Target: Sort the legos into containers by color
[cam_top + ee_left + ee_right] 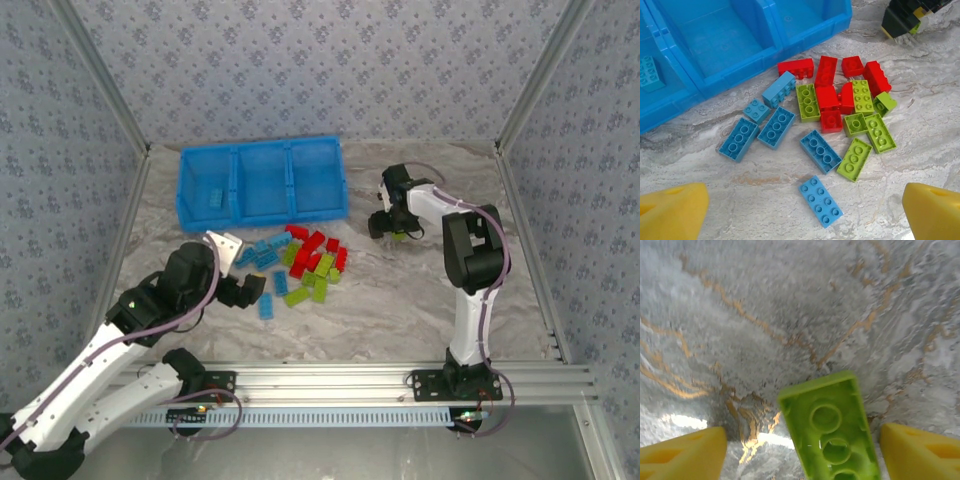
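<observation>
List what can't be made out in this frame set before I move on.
- Right wrist view: the lime green brick runs off the bottom edge, so its length is unknown; the picture is blurred.
- Top view: the right pincer covers that brick; too small to tell whether it rests on the table.
- Left wrist view: the blue tray is cut by the top and left edges, hiding some contents.

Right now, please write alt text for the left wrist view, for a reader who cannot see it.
Red, lime green and light blue legos lie clustered on a marbled table beside a blue tray, whose left compartment holds one light blue brick. The left gripper hangs open above them.
</observation>
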### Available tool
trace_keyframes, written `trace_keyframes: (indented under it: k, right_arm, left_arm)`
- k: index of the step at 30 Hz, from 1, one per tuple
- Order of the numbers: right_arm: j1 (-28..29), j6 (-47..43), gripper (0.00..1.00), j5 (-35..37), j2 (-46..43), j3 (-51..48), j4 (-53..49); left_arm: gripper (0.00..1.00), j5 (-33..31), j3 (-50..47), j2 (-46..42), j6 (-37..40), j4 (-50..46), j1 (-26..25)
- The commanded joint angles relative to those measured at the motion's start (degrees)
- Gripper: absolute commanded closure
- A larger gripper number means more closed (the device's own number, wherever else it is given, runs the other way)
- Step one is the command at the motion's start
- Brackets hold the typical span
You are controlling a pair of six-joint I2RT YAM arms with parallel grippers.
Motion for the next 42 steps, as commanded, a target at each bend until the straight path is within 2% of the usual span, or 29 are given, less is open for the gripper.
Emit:
trace_keyframes:
  k: [1, 6, 12, 18, 20, 23, 27, 30, 37, 42]
  right_arm:
    - [0.18, 0.81, 0.34, -1.37, 0.74, -0.93, -3.53]
    - [1.19, 2.52, 0.59, 1.05, -1.43, -4.15, -2.45]
    - [2.43, 6.03, 0.73, 1.53, -10.63, -7.43, -1.43]
    - [5.80, 12.74, 0.72, -3.27, -27.97, -11.81, 3.56]
    - [9.76, 14.63, 0.71, -2.34, -31.26, -11.21, 4.54]
    - [19.35, 17.21, 0.71, 1.80, -32.46, -8.38, 7.34]
    - [29.62, 20.45, 0.72, 7.21, -27.17, -4.56, 17.45]
    - [32.96, 18.38, 0.72, 11.31, -17.34, 4.55, 18.17]
    - [33.87, 11.38, 0.73, 16.68, 9.06, 30.68, 15.48]
    - [33.80, 9.45, 0.71, 17.99, 23.49, 48.52, 11.00]
  left_arm:
    - [0.01, 2.36, -0.29, -0.68, -0.10, 0.50, 1.14]
    - [0.01, 3.62, -0.46, -0.62, -0.19, 0.81, 1.82]
    - [0.01, 4.23, -0.52, -0.92, -0.37, 0.93, 2.08]
    - [0.01, 1.56, -0.53, -2.08, -0.80, 0.98, 3.77]
    - [0.01, -0.47, -0.60, -2.31, -1.14, 0.76, 5.34]
    - [0.01, -2.43, -0.52, -2.57, -2.21, 0.44, 9.06]
    - [0.01, -1.80, -0.87, -3.22, -2.73, 0.93, 15.26]
    - [0.01, -0.90, -1.22, -3.75, -2.70, 1.40, 18.82]
    - [0.01, 0.43, -1.58, -4.70, -3.53, 1.05, 20.00]
    - [0.01, -0.41, -1.58, -4.82, -3.32, 0.83, 20.01]
